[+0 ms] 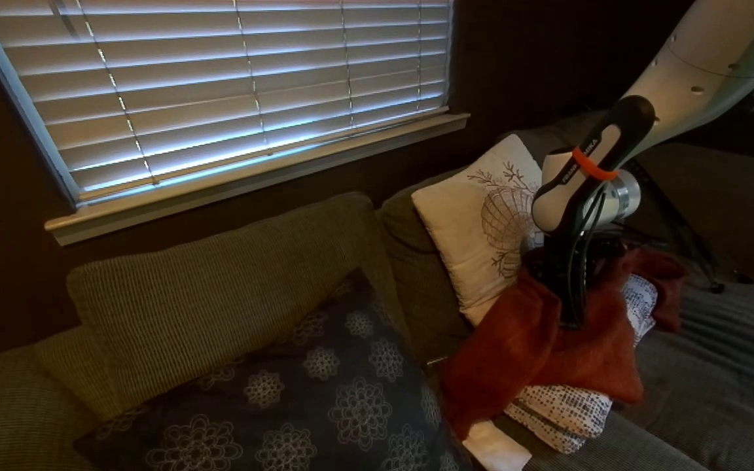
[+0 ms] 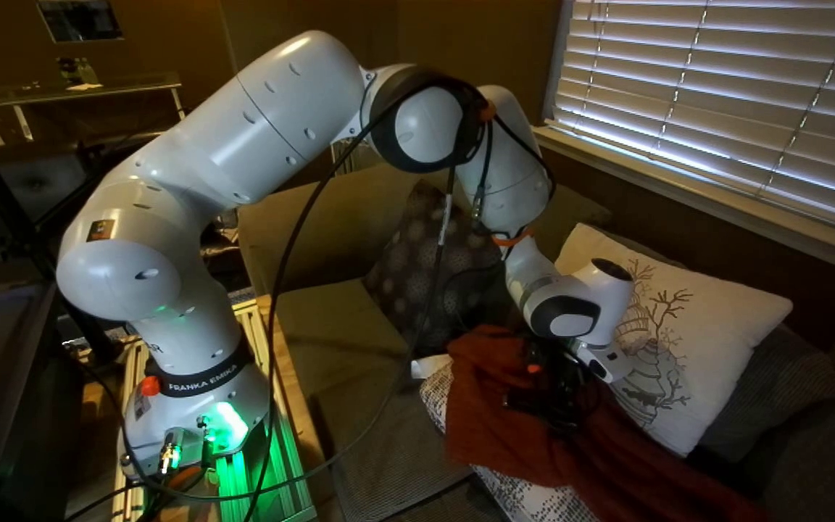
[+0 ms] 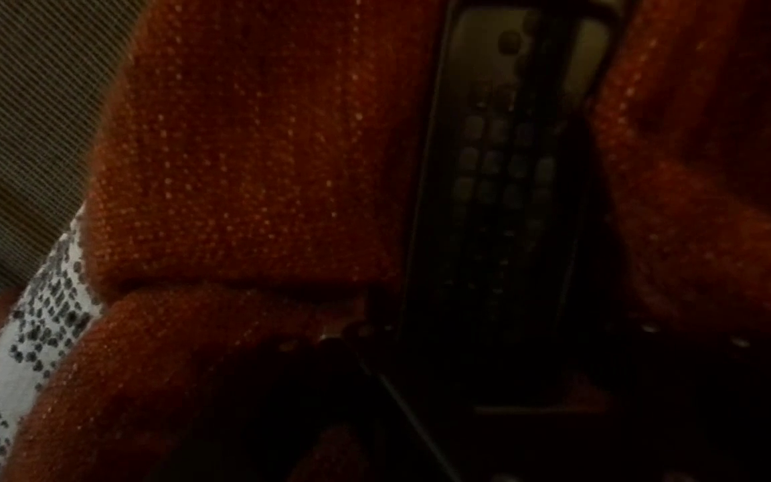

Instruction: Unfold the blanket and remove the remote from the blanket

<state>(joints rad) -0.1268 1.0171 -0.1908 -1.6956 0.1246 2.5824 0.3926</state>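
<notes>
The rust-red blanket (image 1: 501, 353) lies bunched over a black-and-white patterned cushion on the sofa. It shows in both exterior views (image 2: 493, 413) and fills much of the wrist view (image 3: 245, 154). The dark remote (image 3: 492, 181) lies face up in a dip of the blanket, its buttons showing, in the wrist view. The remote is hidden in both exterior views. My gripper (image 3: 518, 335) points down with its fingers spread either side of the remote's lower part; a gap shows on the right. The fingertips are dark. In both exterior views the gripper (image 1: 570, 317) (image 2: 551, 413) is down at the blanket.
The patterned cushion (image 1: 570, 412) sticks out under the blanket. A cream shell pillow (image 1: 482, 216) leans against the sofa back beside my wrist. A dark floral pillow (image 1: 351, 399) and a small white item (image 1: 495, 448) lie nearby. A cable (image 2: 294, 239) hangs along the arm.
</notes>
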